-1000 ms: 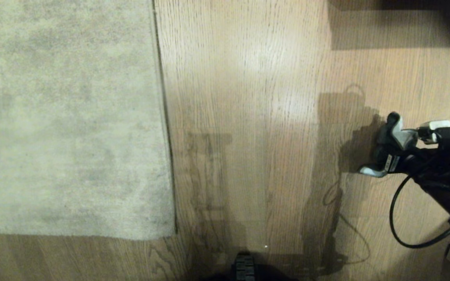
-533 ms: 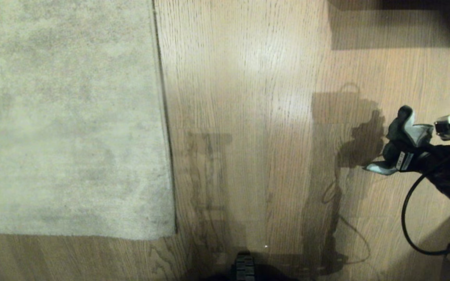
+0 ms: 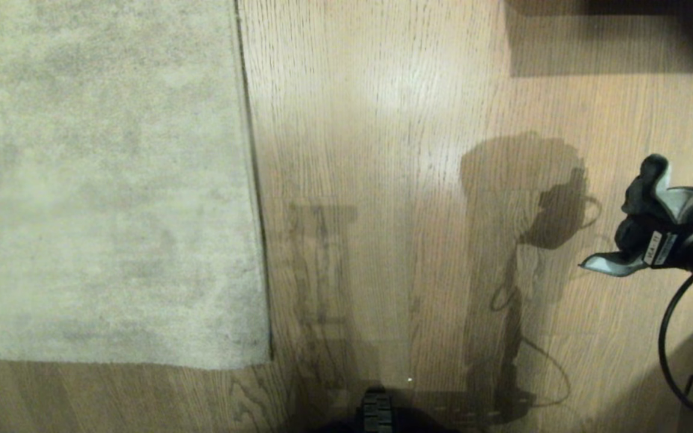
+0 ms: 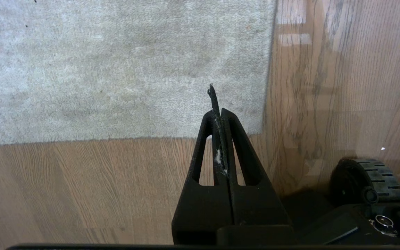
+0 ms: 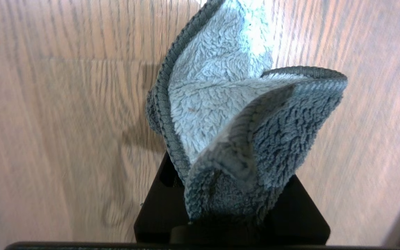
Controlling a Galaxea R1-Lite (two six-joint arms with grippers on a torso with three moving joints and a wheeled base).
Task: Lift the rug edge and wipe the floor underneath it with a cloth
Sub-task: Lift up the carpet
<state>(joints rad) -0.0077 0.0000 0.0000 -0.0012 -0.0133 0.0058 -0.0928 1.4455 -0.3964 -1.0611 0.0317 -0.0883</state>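
The black left gripper (image 4: 221, 114) hangs pressed closed near the robot's base, over the corner of the pale grey-beige short-pile rug edge (image 3: 259, 240) — lying flat on the light brown wood-plank floor (image 3: 382, 120). Well right, the right gripper (image 3: 653, 240) clamps the grey-green fluffy cloth (image 5: 234, 114) above bare boards.

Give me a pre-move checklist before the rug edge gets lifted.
1. Cloth held in right hand: ok.
2. Left hand open to take the rug edge: not ok, it is shut.
3. Rug edge lying flat, unlifted: ok.
4. Floor beside the rug edge free of objects: ok.
5. Right hand near the rug edge: not ok, far to the right of it.
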